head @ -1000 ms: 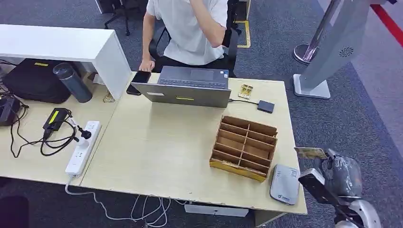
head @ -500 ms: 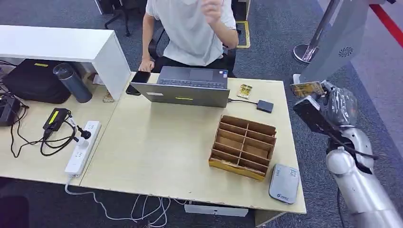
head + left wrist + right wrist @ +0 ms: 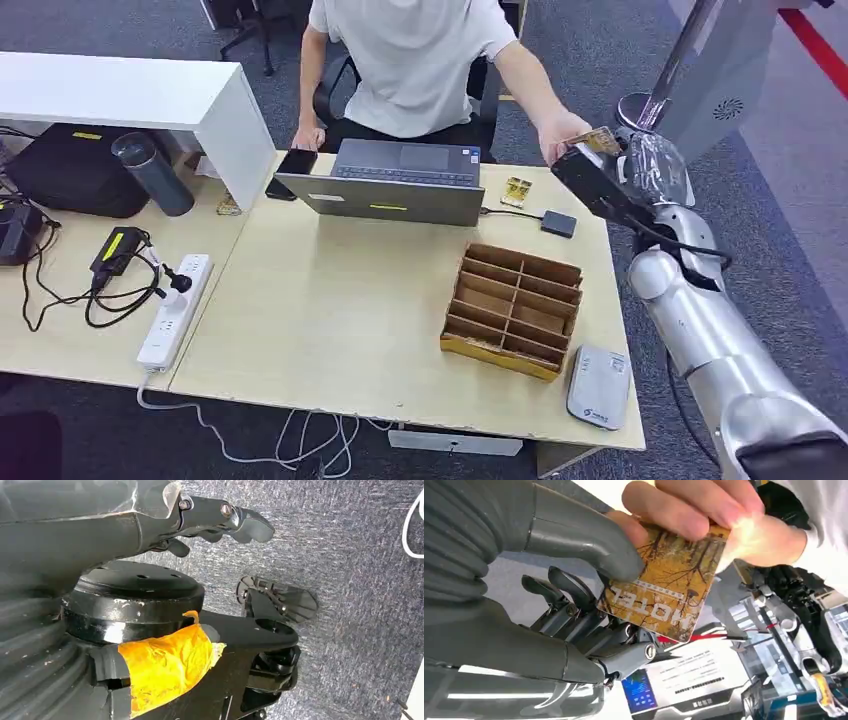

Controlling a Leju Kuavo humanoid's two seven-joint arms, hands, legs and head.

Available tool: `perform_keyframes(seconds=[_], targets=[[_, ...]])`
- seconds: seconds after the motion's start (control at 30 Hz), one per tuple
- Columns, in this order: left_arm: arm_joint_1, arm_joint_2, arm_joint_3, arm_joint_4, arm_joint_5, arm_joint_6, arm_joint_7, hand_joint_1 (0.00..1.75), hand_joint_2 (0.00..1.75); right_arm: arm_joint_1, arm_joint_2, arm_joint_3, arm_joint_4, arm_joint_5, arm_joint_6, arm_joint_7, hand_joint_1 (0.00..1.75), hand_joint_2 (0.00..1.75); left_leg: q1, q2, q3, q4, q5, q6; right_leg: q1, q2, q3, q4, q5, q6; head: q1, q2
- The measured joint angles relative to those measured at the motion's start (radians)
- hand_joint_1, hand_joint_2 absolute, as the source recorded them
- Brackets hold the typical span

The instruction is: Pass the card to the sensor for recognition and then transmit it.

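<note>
- Head view: right hand (image 3: 640, 170) raised past the far right corner of the desk (image 3: 340, 310), holding the card (image 3: 598, 140); person's hand (image 3: 562, 132) touches the card's far edge.
- Right wrist view, close up: thumb (image 3: 589, 540) pressed on the card (image 3: 664, 587) face, dark fingers (image 3: 574, 610) behind it, so it's pinched. Card is yellow w/ tree print, "HOTEL" lettering. Person's hand (image 3: 704, 515) grips the opposite end. Both have hold at once; head view can't resolve that.
- Left wrist view: left hand (image 3: 220, 522) over grey carpet, fingers curled in, nothing in them.
- Sensor (image 3: 599, 387): grey flat pad at the near right desk edge, just beside the wooden organiser (image 3: 513, 310), well apart from the card.
- Vs 1.0 s ago: card + right hand were low, near the sensor; 0.5 s ago mid-height off the desk's right edge; now up at the person's hand. Person's arm was up by the head, now stretched out to the card.
- Counts: 1 card in hand, 1 sensor, 1 organiser, 1 laptop (image 3: 395, 180), 1 power strip (image 3: 173, 310), 1 person.
</note>
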Motion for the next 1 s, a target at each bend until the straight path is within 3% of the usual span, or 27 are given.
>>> perform_keyframes(seconds=[0.1, 0.13, 0.37, 0.7, 1.0], targets=[[0.0, 0.0, -0.002, 0.0, 0.0, 0.0, 0.0, 0.0, 1.75, -0.017, 0.016, 0.014, 0.028, 0.003, 0.0, -0.002, 1.75, 1.75, 0.0, 0.0, 0.0, 0.0, 0.0, 0.0, 0.0, 0.0, 0.0, 0.0, 0.0, 0.0, 0.0, 0.0], [0.0, 0.0, -0.002, 0.0, 0.0, 0.0, 0.0, 0.0, 1.75, -0.018, 0.021, 0.017, 0.036, 0.006, 0.0, -0.003, 0.0, 1.75, 0.0, -0.001, 0.0, 0.0, 0.0, 0.0, 0.0, -0.001, 0.0, 0.0, 0.0, 0.0, 0.0, 0.0], [-0.001, 0.0, -0.006, 0.0, 0.019, 0.0, -0.032, 0.0, 1.75, -0.025, 0.06, 0.043, 0.077, 0.036, -0.021, 0.002, 0.0, 1.75, 0.0, -0.001, 0.0, 0.0, 0.0, 0.0, 0.0, 0.0, 0.0, 0.0, 0.0, 0.0, 0.0, 0.0], [-0.001, 0.002, -0.006, 0.0, 0.038, 0.0, -0.011, 0.0, 1.75, -0.107, 0.2, 0.077, 0.195, 0.076, -0.074, 0.037, 0.0, 1.75, 0.001, 0.0, -0.001, 0.0, 0.001, -0.001, 0.001, 0.0, -0.001, 0.001, 0.0, 0.0, 0.0, 0.0], [-0.001, 0.003, -0.003, 0.0, 0.066, 0.0, -0.008, 0.0, 1.75, -0.17, 0.233, 0.081, 0.231, 0.105, -0.149, -0.025, 0.0, 1.75, 0.001, 0.0, -0.001, 0.0, 0.001, -0.001, 0.001, 0.0, -0.001, 0.0, 0.0, 0.0, 0.0, 0.0]])
